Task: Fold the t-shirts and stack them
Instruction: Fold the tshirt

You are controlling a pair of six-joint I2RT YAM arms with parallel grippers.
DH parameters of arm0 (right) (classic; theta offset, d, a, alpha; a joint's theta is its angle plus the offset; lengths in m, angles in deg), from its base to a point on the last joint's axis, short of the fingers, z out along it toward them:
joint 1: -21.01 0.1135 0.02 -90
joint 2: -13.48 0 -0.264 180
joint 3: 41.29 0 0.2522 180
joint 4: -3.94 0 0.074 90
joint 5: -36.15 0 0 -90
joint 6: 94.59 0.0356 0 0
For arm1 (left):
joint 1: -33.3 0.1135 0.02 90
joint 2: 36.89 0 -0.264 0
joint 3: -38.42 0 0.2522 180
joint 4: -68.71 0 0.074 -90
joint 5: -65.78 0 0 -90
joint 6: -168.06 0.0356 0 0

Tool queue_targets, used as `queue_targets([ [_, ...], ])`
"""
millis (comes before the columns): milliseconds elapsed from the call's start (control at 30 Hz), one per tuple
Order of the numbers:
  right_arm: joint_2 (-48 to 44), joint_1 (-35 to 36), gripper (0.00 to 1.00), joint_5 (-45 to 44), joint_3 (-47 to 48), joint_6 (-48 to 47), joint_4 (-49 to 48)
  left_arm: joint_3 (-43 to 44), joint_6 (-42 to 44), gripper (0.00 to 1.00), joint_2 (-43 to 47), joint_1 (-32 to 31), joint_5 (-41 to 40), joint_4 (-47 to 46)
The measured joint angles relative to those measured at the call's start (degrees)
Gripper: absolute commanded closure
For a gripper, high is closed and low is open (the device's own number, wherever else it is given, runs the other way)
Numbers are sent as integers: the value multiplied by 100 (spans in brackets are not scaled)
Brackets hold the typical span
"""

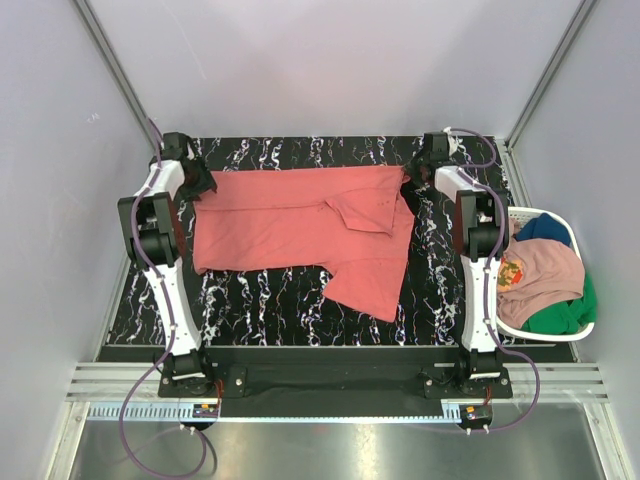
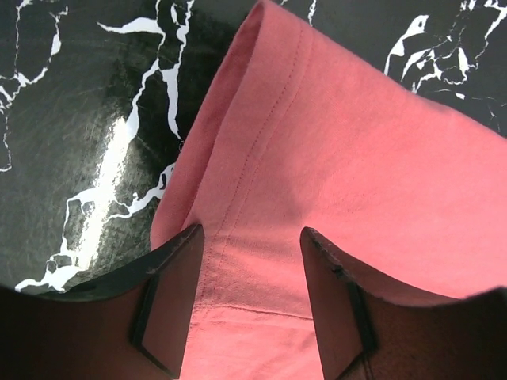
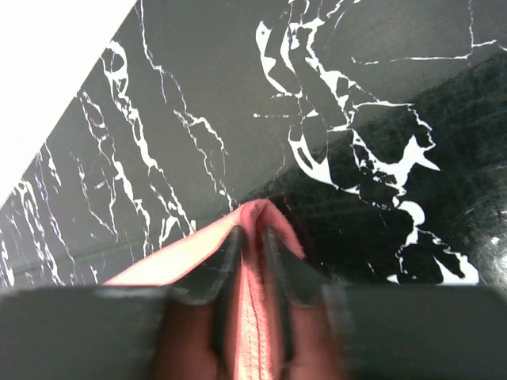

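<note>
Coral shirt (image 1: pixel 300 225) lies spread across the worktop (image 1: pixel 250 300), mostly flat, with one sleeve folded over its middle. Basket (image 1: pixel 540 335) sits off the worktop's right edge and holds the pink shirt (image 1: pixel 545 265), green shirt (image 1: pixel 565 315) and blue shirt (image 1: pixel 545 228) in a heap. Left tool (image 2: pixel 249 233) is at the coral shirt's far-left corner, fingers apart, straddling the hem. Right tool (image 3: pixel 252 233) is at the far-right corner, clamped on a thin ridge of coral cloth.
</note>
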State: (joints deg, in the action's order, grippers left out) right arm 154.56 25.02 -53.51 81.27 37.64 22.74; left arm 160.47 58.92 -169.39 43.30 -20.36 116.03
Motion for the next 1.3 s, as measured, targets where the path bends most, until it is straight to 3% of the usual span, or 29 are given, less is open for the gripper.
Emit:
queue_targets([
  [133, -85, -17, 62, 15, 238, -315, 573, -310, 28, 40, 378, 22, -7, -74],
  [300, -649, -79, 61, -160, 321, -822, 1676, -1058, 22, 41, 1650, -111, -101, -166],
  [500, -2118, 87, 78, -173, -334, -1869, 2243, -2048, -208, 41, 3126, -949, 201, -769],
  [700, -3182, 1462, 94, 52, -1403, -3154, 1963, -3064, -610, 41, 3318, -1062, 872, -1034],
  [867, -3064, 2459, 95, 577, -1845, -3718, 1880, -3901, -717, 40, 3716, -964, 964, -977],
  [1100, -2111, 2745, 97, 369, -1248, -4210, 2100, -4811, -817, 40, 4767, -968, 1078, -1228],
  [1300, -1679, 3051, 94, -116, -1147, -4498, 2267, -5027, -813, 40, 4848, -968, 1130, -1314],
])
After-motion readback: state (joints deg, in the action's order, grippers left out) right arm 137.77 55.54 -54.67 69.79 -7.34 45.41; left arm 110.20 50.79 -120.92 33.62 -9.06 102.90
